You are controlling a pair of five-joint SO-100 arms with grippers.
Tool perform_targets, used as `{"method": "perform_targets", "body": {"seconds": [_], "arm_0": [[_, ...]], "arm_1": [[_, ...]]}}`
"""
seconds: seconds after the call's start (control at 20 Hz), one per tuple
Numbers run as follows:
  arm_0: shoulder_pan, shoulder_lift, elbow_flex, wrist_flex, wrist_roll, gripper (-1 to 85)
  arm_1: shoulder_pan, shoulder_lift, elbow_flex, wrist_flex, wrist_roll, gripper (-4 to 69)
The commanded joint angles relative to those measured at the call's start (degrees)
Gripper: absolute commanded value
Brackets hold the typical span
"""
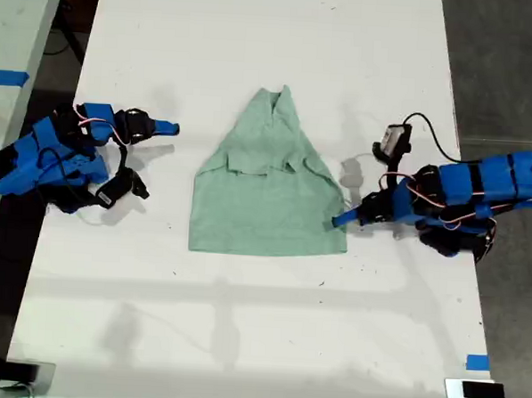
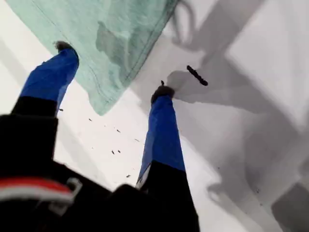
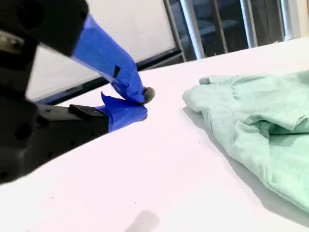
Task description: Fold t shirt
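– Two grippers to report on. Start with the first gripper (image 1: 338, 219).

– Its jaws stand apart and hold nothing. In the exterior view it sits at about 4 o'clock from the middle of the t shirt (image 1: 266, 195), right at the cloth's side edge. Its wrist view (image 2: 113, 67) shows a corner of the t shirt (image 2: 101, 43) lying between the fingers. One fingertip (image 2: 63, 46) is over the cloth and the other is over bare table (image 2: 251, 58). Contact with the cloth cannot be confirmed.

– And the second gripper (image 1: 167, 128)?

– Jaws closed tip to tip, with nothing between them, as its own camera shows (image 3: 142, 101). In the exterior view it lies at about 10 o'clock from the garment, well apart from it, with bare white surface between.

– Position of the garment?

– The t shirt (image 3: 251, 121) is flat on the middle of the table (image 1: 258, 341). In the exterior view the pointed top is toward 12 o'clock and the straight hem toward 6. A folded flap crosses its upper middle.

– Clearance?

– Wide bare table at 12 and at 6 o'clock of the shirt. The arms take up the 3 and 9 o'clock sides, each near a long table edge, and a blue tape piece (image 1: 476, 362) marks the edge at about 4 o'clock.
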Motion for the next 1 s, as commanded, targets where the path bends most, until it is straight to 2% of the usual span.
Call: {"method": "perform_targets", "body": {"seconds": [0.0, 0.15, 0.25, 0.35, 0.4, 0.5, 0.65, 0.75, 0.8, 0.85, 0.95], "arm_0": [[0.09, 0.35, 0.88, -0.35, -0.35, -0.1], [0.09, 0.35, 0.88, -0.35, -0.26, -0.1], [0.18, 0.35, 0.88, -0.35, -0.26, -0.1], [0.18, 0.35, 0.88, -0.35, -0.18, -0.1], [0.18, 0.35, 0.88, -0.35, -0.18, -0.1], [0.18, 0.35, 0.88, -0.35, -0.18, -0.1], [0.18, 0.35, 0.88, -0.35, -0.18, -0.1], [0.18, 0.35, 0.88, -0.35, -0.09, -0.1], [0.09, 0.35, 0.88, -0.44, -0.09, -0.1], [0.09, 0.35, 0.88, -0.44, -0.09, -0.1], [0.0, 0.35, 0.88, -0.44, -0.09, -0.1]], "arm_1": [[-0.97, -9.76, -3.69, -11.51, 0.44, 32.2], [2.37, -17.67, -1.41, -24.52, -2.81, 28.4], [4.57, -16.96, 0.26, -29.27, -5.19, 23.5], [5.45, -15.47, 0.35, -29.97, -6.24, 10.1], [5.71, -14.06, 0.44, -28.13, -5.98, 0.6], [6.15, -7.38, 1.93, -20.04, -3.43, 0.6], [7.29, 18.46, 4.31, 3.43, 1.49, 0.6], [10.99, 42.8, 4.48, 19.07, -0.97, 0.6], [13.18, 47.11, 2.9, 23.38, -3.16, 0.6], [13.54, 44.21, -0.18, 23.55, -4.39, 0.6], [12.3, 36.91, -3.6, 17.75, -6.06, 0.6]]}}
